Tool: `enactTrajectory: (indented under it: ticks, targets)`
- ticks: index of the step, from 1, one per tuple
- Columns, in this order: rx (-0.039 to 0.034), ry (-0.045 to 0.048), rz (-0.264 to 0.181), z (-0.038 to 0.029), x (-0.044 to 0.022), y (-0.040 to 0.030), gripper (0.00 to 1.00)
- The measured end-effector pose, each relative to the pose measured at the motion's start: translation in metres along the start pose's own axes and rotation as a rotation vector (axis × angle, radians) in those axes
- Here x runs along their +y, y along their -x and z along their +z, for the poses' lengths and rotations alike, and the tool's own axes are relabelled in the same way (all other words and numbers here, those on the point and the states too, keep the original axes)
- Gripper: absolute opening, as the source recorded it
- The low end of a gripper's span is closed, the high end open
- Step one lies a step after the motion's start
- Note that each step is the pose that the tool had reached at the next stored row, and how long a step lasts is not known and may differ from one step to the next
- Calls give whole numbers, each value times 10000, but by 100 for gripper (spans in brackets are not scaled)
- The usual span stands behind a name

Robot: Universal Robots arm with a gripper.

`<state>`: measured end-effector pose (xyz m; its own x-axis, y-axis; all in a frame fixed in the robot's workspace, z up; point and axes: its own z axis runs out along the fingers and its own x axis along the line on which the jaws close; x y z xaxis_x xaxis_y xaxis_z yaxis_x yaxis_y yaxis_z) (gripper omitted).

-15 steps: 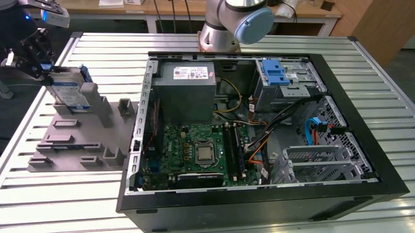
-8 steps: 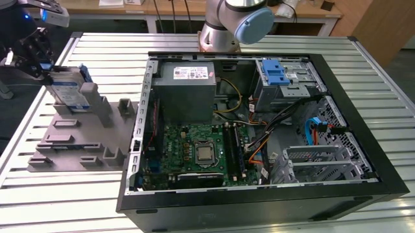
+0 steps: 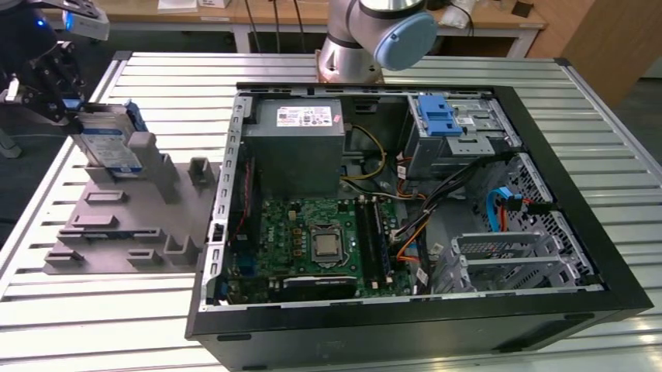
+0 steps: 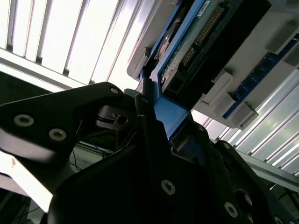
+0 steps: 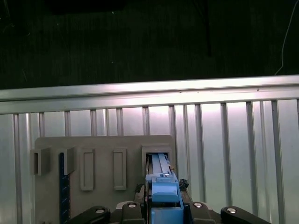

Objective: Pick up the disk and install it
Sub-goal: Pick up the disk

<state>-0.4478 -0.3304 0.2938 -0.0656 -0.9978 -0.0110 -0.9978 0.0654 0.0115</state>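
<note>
Gripper (image 3: 68, 108): I see it clamped on the disk (image 3: 107, 144), upper left of the exterior view.
Disk: upright in grey holder (image 3: 135, 225).

Stretched far out from the arm's base (image 3: 349, 54), which sits well away from the claw (image 3: 64, 102). Bent at a blue-capped joint (image 3: 405, 39) right by that base, equally far from the claw. Angled down over the top end of the disk (image 3: 104, 143), the disk's body lying just below the tips. Pinched in now, in the second wrist view: black fingers (image 4: 145, 100) pressed onto the disk's blue carrier edge, claw (image 4: 163, 114) snug, blue plastic touching on both sides. Straddling that same blue edge in the first wrist view, claw (image 5: 164, 203) centred on it, disk (image 5: 160, 165) running straight away from the tips.
</note>
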Motion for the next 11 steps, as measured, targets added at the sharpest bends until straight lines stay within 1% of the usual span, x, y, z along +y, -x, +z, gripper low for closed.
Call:
enactTrajectory:
  ticks: [7,8,11]
  targets:
    - [1,2,0,30,0,0,38]
    - [2,2,0,34,0,0,44]
    - [3,5,0,37,0,-1,44]
